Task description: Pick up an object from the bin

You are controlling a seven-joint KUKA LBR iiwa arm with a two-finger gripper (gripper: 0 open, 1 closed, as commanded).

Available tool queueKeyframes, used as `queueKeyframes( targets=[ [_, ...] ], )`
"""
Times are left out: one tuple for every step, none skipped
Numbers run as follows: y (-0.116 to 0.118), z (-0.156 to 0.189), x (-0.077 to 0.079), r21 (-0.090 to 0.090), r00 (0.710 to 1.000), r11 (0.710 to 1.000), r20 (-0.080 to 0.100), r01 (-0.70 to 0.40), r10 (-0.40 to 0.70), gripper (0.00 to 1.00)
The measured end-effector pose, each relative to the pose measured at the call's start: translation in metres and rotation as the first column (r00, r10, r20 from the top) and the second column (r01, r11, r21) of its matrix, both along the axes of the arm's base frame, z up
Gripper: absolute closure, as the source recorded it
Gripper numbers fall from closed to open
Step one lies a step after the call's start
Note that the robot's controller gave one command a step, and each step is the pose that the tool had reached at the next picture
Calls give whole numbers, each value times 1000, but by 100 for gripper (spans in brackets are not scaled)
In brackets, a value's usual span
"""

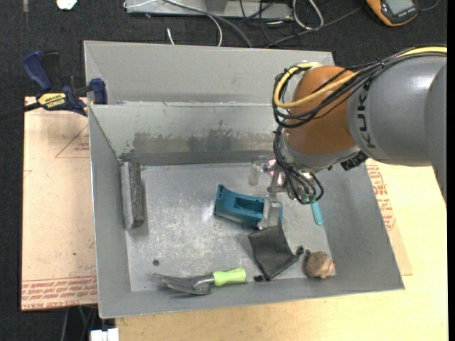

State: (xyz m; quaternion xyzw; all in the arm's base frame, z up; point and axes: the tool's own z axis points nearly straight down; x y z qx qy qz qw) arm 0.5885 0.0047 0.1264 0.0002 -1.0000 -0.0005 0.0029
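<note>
My gripper (273,194) hangs low in the bin's middle right, right at the right end of a teal blue block-shaped thing (236,207) that lies flat on the floor. Whether it touches the block I cannot tell. Just in front of the gripper lies a black, folded flat piece (271,253). A short light-blue stick (316,212) lies slanted to the gripper's right, partly under the arm's cables.
A brown, stone-like lump (319,264) sits near the front right corner. A metal tool with a light green handle (206,280) lies along the front wall. A grey bar (133,194) lies against the left wall. The arm covers the back right.
</note>
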Motion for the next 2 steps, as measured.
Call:
queueKeyframes(
  targets=[
    [0, 5, 2, 0, 1000, 1000, 7, 0, 0, 0],
    [10, -38, -2, 1, 995, 995, 8, 103, -103, 0]
  ],
)
